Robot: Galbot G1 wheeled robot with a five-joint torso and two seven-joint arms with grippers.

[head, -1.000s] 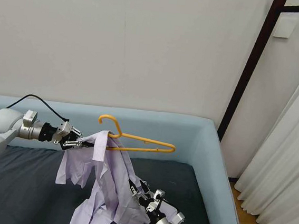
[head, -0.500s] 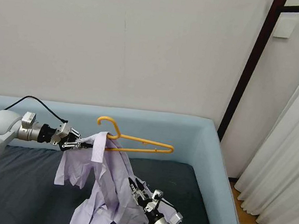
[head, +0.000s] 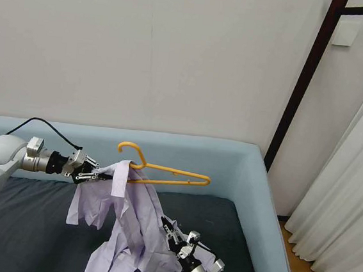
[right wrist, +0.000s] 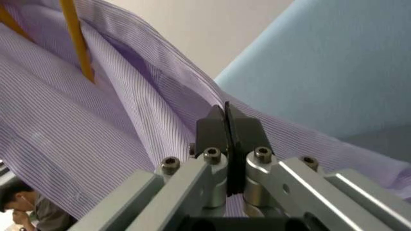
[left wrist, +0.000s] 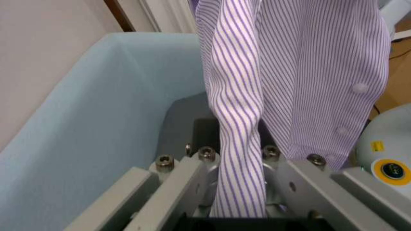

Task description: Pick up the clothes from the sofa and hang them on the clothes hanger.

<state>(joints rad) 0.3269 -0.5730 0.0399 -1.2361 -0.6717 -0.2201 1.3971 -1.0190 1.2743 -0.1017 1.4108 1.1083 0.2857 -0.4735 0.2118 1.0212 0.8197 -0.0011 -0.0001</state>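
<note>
Plain wall (head: 177,52) behind; dark frame (head: 304,80) at rt w/ pale door (head: 328,118) — white curtain (head: 347,216) far rt, wood floor (head: 294,269) below.

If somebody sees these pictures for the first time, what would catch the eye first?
First, the orange hanger, up in the air before the back of the pale blue sofa, with a purple striped shirt trailing from its hook end down to the dark seat. Next, the left gripper, shut on the shirt's top beside the hanger, and the right gripper, pinching the shirt lower down near the seat.
</note>
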